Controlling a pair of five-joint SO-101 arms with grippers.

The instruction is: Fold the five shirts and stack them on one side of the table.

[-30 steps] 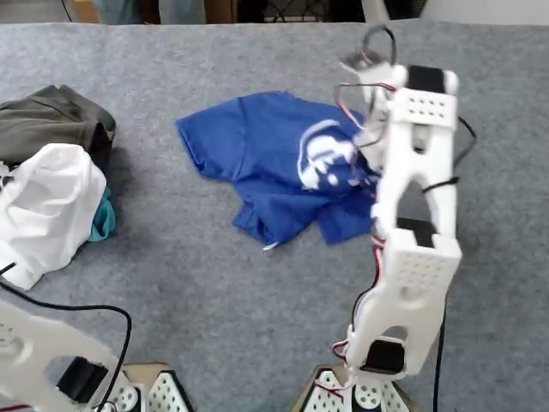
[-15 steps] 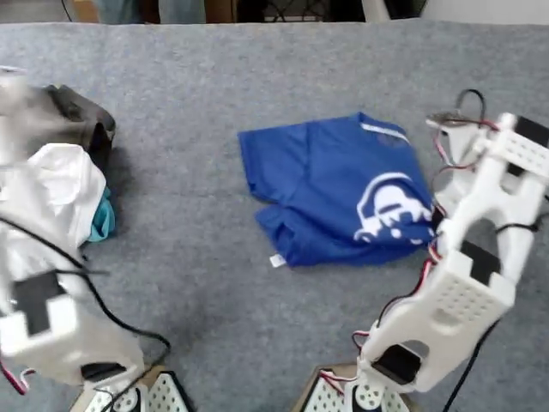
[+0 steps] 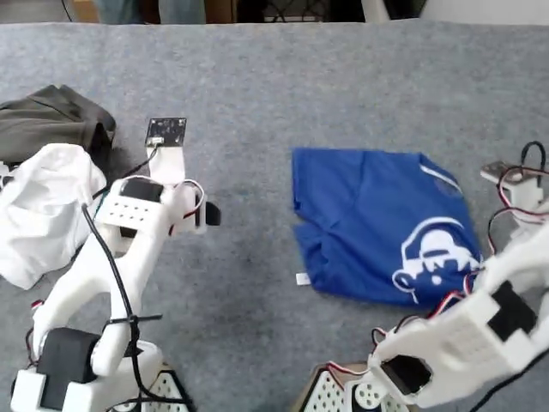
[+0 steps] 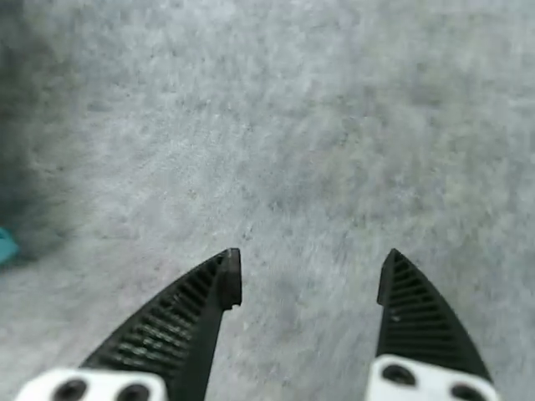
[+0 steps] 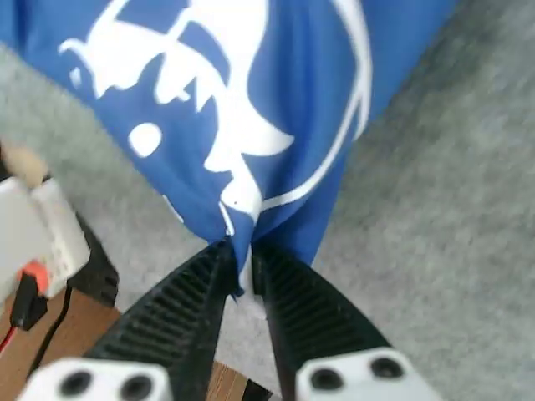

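A blue shirt with a white print lies crumpled right of the table's middle. My right gripper is shut on the blue shirt at its near edge, by the print. The right arm stretches along the near right corner. My left gripper hangs open over bare grey felt with nothing between its fingers. The left arm stands over the left-middle of the table, beside the shirt pile. That pile holds a white shirt and a dark olive shirt.
Grey felt covers the table. Bare felt lies between the pile and the blue shirt and along the far side. A sliver of teal cloth shows near the left gripper. Red and black cables run by the right arm.
The right arm has dragged the blue shirt to the right and toward the near edge. The left arm has swung in from the near left corner to the left-middle of the table.
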